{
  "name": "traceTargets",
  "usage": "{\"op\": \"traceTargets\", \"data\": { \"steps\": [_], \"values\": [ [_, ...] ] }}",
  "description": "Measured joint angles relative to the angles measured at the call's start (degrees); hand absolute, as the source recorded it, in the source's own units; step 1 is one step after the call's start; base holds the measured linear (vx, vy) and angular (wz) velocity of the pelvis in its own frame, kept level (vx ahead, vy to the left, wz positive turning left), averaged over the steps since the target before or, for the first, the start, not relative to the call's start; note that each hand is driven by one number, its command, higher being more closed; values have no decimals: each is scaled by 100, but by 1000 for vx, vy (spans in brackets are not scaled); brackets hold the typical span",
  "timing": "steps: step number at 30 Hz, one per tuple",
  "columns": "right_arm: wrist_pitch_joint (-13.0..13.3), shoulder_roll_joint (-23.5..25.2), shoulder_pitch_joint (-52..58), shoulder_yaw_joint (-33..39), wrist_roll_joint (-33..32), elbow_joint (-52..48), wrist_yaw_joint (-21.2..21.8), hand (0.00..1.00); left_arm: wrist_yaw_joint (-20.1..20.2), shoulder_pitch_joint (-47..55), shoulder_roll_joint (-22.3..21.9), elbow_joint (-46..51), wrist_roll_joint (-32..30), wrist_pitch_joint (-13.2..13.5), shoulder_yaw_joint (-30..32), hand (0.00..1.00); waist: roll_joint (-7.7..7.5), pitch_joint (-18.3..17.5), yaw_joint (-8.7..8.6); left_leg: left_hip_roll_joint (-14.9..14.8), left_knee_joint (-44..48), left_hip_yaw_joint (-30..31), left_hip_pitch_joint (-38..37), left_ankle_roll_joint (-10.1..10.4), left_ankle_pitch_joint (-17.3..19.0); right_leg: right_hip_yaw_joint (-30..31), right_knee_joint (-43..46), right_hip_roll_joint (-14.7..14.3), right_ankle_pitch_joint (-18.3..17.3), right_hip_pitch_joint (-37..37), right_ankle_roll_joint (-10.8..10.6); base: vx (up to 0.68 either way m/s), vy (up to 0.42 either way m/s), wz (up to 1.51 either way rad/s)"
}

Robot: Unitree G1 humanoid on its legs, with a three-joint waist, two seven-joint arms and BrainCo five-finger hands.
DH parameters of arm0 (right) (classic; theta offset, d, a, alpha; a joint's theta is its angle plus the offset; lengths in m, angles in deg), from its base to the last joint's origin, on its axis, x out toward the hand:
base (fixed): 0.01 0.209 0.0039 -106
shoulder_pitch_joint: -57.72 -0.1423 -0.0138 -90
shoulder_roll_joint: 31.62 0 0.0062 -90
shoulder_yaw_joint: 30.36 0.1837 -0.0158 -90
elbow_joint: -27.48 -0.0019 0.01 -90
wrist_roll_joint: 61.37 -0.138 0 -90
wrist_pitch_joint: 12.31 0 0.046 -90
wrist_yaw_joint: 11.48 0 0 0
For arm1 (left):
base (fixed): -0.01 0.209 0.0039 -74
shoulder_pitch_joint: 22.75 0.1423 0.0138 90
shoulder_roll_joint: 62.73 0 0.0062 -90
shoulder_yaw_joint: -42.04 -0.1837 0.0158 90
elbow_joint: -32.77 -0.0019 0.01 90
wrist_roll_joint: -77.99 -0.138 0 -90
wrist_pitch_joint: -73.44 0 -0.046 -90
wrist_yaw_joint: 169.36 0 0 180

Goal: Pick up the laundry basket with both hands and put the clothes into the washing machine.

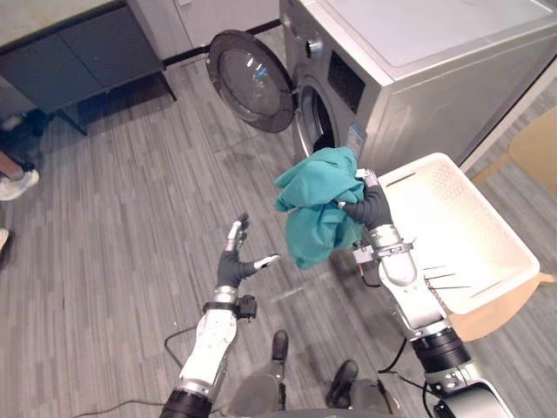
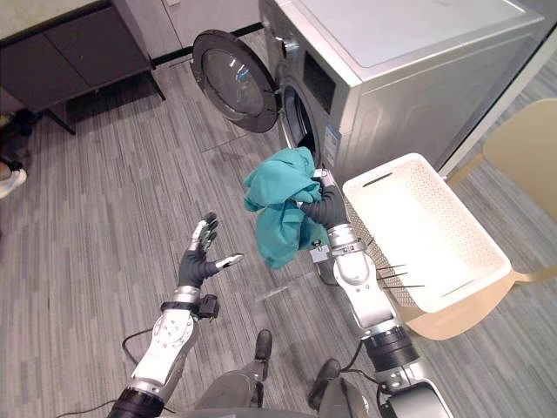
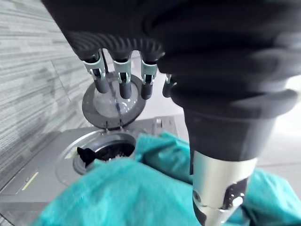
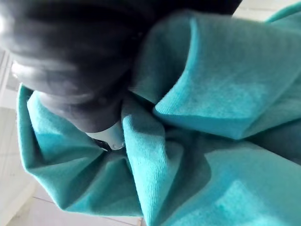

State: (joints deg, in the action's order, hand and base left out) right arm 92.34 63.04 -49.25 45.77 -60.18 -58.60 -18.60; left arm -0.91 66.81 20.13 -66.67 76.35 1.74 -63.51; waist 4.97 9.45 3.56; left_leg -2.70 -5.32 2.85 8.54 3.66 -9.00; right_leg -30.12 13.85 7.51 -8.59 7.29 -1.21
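Note:
A teal garment (image 1: 318, 205) hangs bunched in the air in front of the washing machine (image 1: 418, 78), whose round door (image 1: 252, 80) stands open to the left of the drum opening (image 1: 315, 122). My right hand (image 1: 370, 206) is shut on the cloth (image 4: 211, 117), holding it just left of the white laundry basket (image 1: 487, 252). The basket sits on a wooden seat at the right and looks empty. My left hand (image 1: 236, 257) hovers open over the floor, left of and below the garment, with fingers spread (image 3: 123, 82).
A dark low cabinet (image 1: 78, 52) stands at the back left. A person's shoe (image 1: 17, 185) shows at the left edge. A wooden chair (image 2: 526, 157) stands to the right of the washing machine. Grey plank floor (image 1: 130, 218) lies open at the left.

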Motion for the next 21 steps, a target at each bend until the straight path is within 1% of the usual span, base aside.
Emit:
{"op": "traceTargets", "data": {
  "steps": [2,4,6,7,8,9,10,11,13,14,16,18,19,21],
  "values": [
    [-19,146,-18,-282,-8,19,98,100,-2,-115,73,-76,-114,-21,-84,0,-62,-39,5,40,-2,-79,-80,-8,12,177,22,37,30,-4,-49,-97,82,-22],
    [-19,199,-27,-535,-21,19,204,100,-17,-274,105,-230,-199,-33,-193,0,-84,-75,9,50,-4,-153,-132,1,41,283,56,48,38,-2,-59,-91,36,-20],
    [-20,235,-30,-910,-66,19,318,100,-106,-518,138,-488,-517,-67,-320,0,-100,-215,-11,45,-6,-172,-153,-6,45,360,87,36,44,17,-50,-64,-1,-9],
    [-20,250,-29,-986,-71,19,368,100,-135,-553,139,-511,-600,-93,-345,0,-106,-245,-21,38,-6,-180,-163,-6,44,374,92,30,44,17,-49,-38,-30,-11],
    [-20,252,-24,-1173,-105,19,455,100,-235,-617,141,-589,-783,-152,-412,0,-115,-328,-38,16,-6,-199,-175,-8,40,402,92,4,49,18,-41,-19,-36,-13],
    [-20,253,-17,-1302,-138,19,502,100,-271,-635,139,-627,-834,-181,-434,0,-126,-378,-47,-5,-6,-226,-197,-26,27,448,91,-27,52,16,-35,-10,-54,-16],
    [-20,256,-8,-1371,-181,19,535,100,-310,-650,140,-649,-902,-188,-434,100,-140,-397,-48,-17,-6,-242,-212,-33,22,474,92,-43,52,15,-34,-1,-58,-16],
    [-20,266,48,-1498,-290,18,645,100,-378,-714,141,-704,-1032,-231,-442,100,-168,-443,-62,-46,-7,-250,-223,-24,15,493,93,-74,48,16,-25,-2,-74,-11],
    [-29,269,167,-1660,-468,18,745,100,-413,-771,142,-705,-1086,-284,-457,100,-185,-501,-111,-79,-7,-247,-225,-14,9,498,92,-107,44,16,-18,0,-61,-6],
    [-42,272,223,-1816,-653,18,819,100,-482,-791,147,-706,-1180,-293,-462,100,-190,-520,-134,-103,-7,-251,-230,-8,5,511,89,-130,43,18,-16,4,-42,-6],
    [-56,275,315,-1911,-892,18,884,100,-513,-843,141,-742,-1230,-305,-477,100,-193,-526,-139,-125,-7,-251,-233,13,-9,513,93,-149,35,20,-2,0,-47,-3],
    [-132,275,355,-1934,-1125,18,943,100,-521,-864,136,-854,-1256,-308,-476,100,-195,-556,-135,-137,-7,-251,-229,20,-13,514,101,-158,23,35,18,2,-42,-1],
    [-163,274,368,-1994,-1277,18,970,0,-522,-864,133,-866,-1246,-311,-473,100,-201,-571,-135,-142,-7,-252,-227,21,-12,517,108,-162,12,46,35,0,0,0],
    [-164,274,370,-2043,-1331,19,971,0,-528,-864,143,-866,-1240,-311,-465,100,-199,-573,-136,-143,-7,-254,-227,21,-13,522,111,-163,12,50,35,0,0,0]
  ]
}}
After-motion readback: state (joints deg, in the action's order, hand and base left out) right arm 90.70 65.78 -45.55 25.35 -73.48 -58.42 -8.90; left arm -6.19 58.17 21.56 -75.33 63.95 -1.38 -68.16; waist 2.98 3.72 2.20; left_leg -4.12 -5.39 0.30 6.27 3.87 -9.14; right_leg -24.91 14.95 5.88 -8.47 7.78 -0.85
